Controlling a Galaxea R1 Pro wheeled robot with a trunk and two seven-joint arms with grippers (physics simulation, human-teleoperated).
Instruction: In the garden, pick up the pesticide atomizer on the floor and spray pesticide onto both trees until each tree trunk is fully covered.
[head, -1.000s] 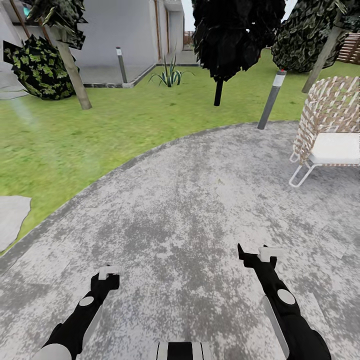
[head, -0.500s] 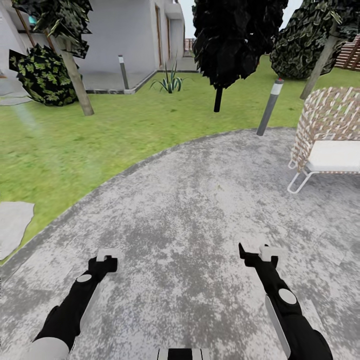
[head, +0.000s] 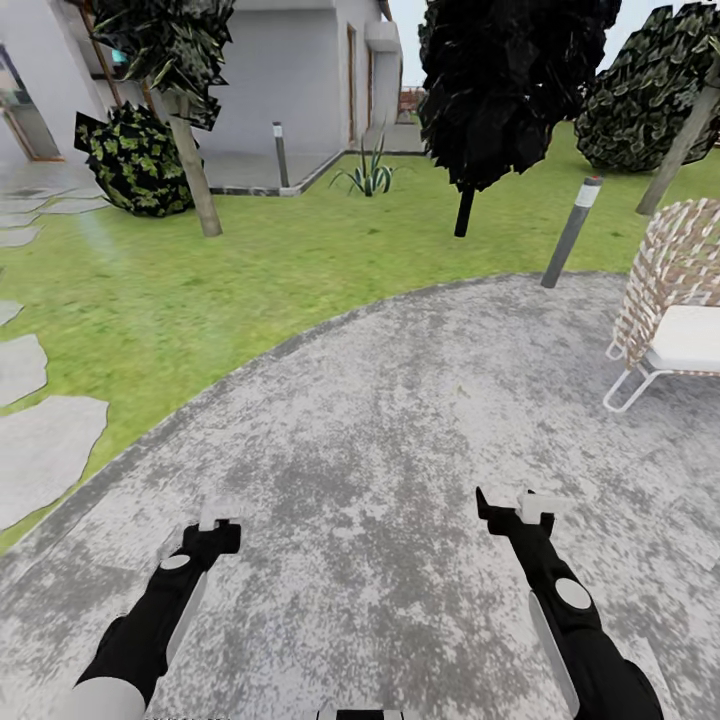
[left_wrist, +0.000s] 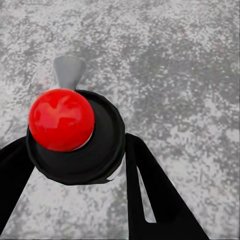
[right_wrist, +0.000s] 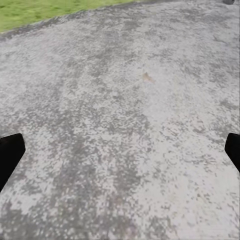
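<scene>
Between left claw fingers sits the unlabelled pesticide atomizer.

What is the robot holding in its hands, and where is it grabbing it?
The left gripper holds the pesticide atomizer by its round dark body, with the red spot on top. The right gripper is open and holds nothing above the grey paving.
</scene>
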